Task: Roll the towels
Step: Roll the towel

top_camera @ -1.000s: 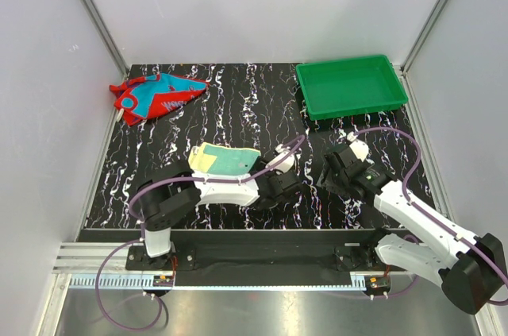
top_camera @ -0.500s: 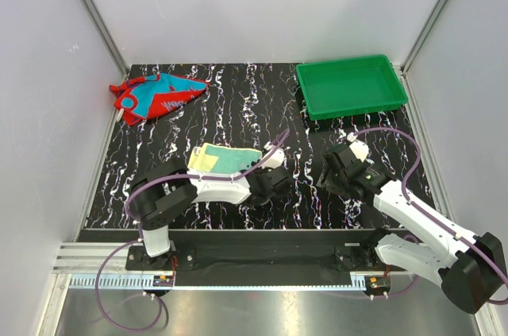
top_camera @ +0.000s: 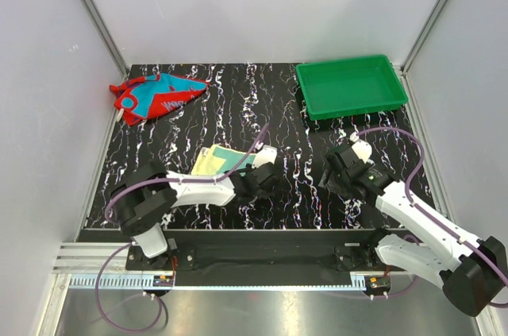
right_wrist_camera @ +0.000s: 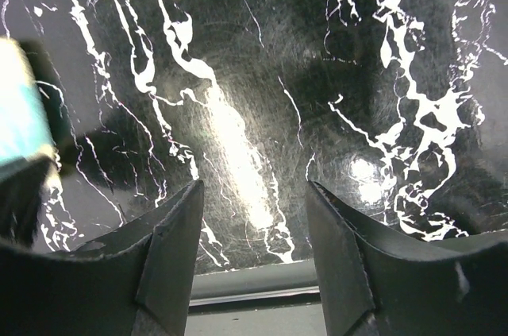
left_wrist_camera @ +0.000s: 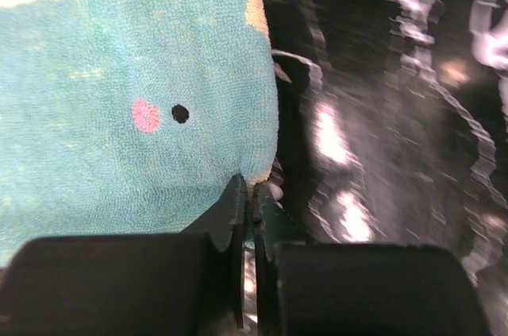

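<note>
A pale yellow towel with a teal patch (top_camera: 220, 160) lies near the middle of the table; its teal face (left_wrist_camera: 135, 98) fills the left half of the left wrist view. My left gripper (left_wrist_camera: 252, 193) is shut on that towel's near right corner, the jaws pinching the hem. In the top view the left gripper (top_camera: 254, 179) sits at the towel's right edge. A red towel with teal-blue patterns (top_camera: 156, 95) lies crumpled at the far left. My right gripper (right_wrist_camera: 254, 213) hangs open over bare table, with nothing between its fingers; from above the right gripper (top_camera: 337, 168) is right of centre.
A green plastic tray (top_camera: 351, 86) stands at the far right corner. White walls with metal corner posts close in the black marbled table (top_camera: 262, 113). A purple cable (top_camera: 401, 141) loops beside the right arm.
My left gripper has closed on the yellow towel's corner. The right arm has barely moved.
</note>
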